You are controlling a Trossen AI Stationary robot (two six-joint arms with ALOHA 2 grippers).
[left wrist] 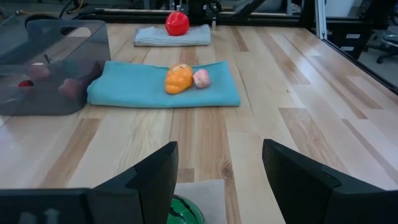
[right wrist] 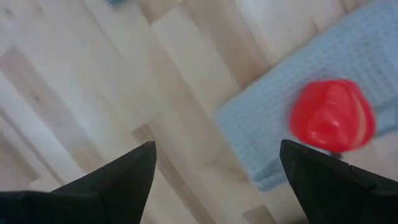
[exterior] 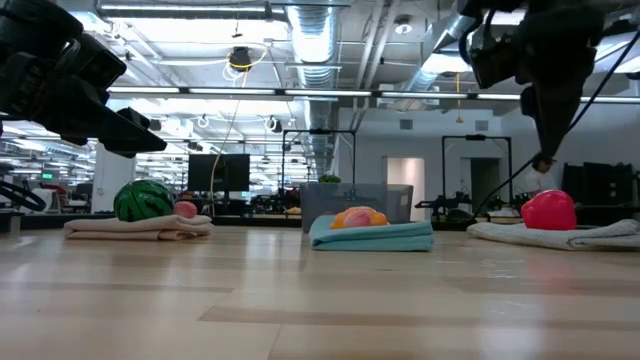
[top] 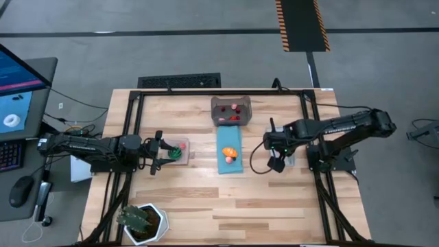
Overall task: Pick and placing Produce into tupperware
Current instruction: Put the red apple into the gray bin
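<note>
Lengthwise, the small translucent grey tupperware box (top: 231, 111) is lying along the bench's far edge, seemingly holding a few tiny red and pink pieces (top: 234, 107). Just beside it, an orange fruit (left wrist: 178, 79) and a pink one (left wrist: 201, 78) are resting on a teal mat (top: 230, 153). The right gripper (top: 276, 163) is hovering open and empty by a red fruit (right wrist: 333, 116) on a grey mat (right wrist: 273, 137). The left gripper (top: 155, 156) is gaping, empty, above a green fruit (top: 178, 149).

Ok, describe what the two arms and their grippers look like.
Both are dark, near-black jointed arms with thin black cables along them. The right arm carries pale lettering on its upper link. The left gripper and the right gripper each have two flat, matte black fingers with angled edges.
</note>
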